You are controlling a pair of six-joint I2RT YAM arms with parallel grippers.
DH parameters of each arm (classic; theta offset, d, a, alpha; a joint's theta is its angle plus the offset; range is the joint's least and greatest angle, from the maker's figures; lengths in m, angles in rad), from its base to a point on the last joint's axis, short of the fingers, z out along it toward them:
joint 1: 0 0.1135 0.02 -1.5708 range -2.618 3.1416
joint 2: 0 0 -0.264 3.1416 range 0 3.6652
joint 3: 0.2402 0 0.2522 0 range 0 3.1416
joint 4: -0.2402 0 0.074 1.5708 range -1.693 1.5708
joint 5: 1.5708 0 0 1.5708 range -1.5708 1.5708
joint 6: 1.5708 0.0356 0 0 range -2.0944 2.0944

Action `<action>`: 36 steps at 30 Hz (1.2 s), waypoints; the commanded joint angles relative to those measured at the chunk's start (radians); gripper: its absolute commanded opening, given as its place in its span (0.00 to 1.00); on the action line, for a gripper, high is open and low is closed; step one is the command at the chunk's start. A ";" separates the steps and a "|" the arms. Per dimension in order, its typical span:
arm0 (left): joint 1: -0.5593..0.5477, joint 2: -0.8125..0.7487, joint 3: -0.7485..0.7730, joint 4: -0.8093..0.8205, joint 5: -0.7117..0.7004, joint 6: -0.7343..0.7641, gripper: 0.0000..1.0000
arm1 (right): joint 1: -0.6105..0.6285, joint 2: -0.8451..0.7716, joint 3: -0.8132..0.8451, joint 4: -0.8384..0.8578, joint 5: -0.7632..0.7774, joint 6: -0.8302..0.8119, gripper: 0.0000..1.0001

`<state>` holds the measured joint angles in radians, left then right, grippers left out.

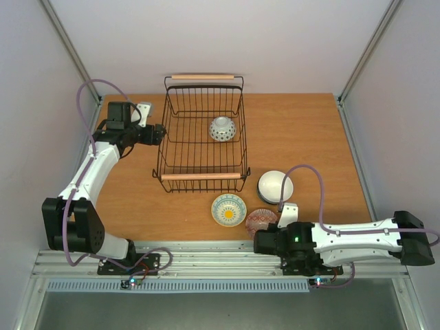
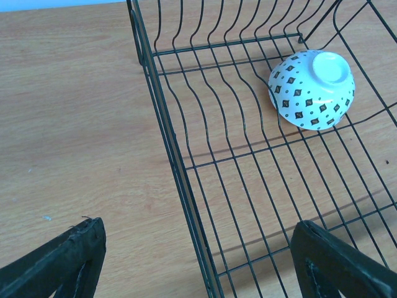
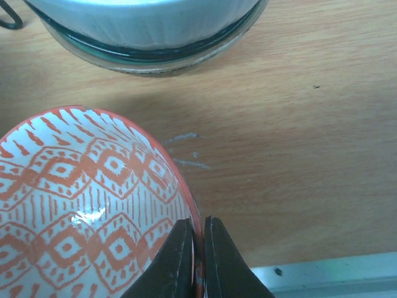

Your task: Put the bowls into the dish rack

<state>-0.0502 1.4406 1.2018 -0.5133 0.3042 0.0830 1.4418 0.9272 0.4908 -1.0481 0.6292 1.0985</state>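
Red-patterned bowl (image 3: 80, 205), near the table's (image 1: 309, 130) front edge, its rim pinched by the tightly clenched right gripper (image 3: 198, 261), apparently for lifting to the dish rack (image 1: 203, 177), where one dotted bowl (image 2: 312, 90) rests inverted; the left gripper (image 2: 198, 254) hovers spread and empty over the rack's left rim.

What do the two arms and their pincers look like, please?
The left arm and right arm have white shells with black joints and bases; a purple cable loops along each. The left pincer and right pincer have black, wedge-shaped fingers.
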 commanded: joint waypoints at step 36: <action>0.002 -0.096 -0.043 0.048 0.236 -0.024 0.87 | -0.484 0.658 1.179 0.462 -0.149 -1.516 0.01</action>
<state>-0.0502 1.3655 1.1706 -0.5056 0.4580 0.0711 0.9802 1.4906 1.5227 -0.6445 0.5541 -0.3069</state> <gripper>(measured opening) 0.868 0.058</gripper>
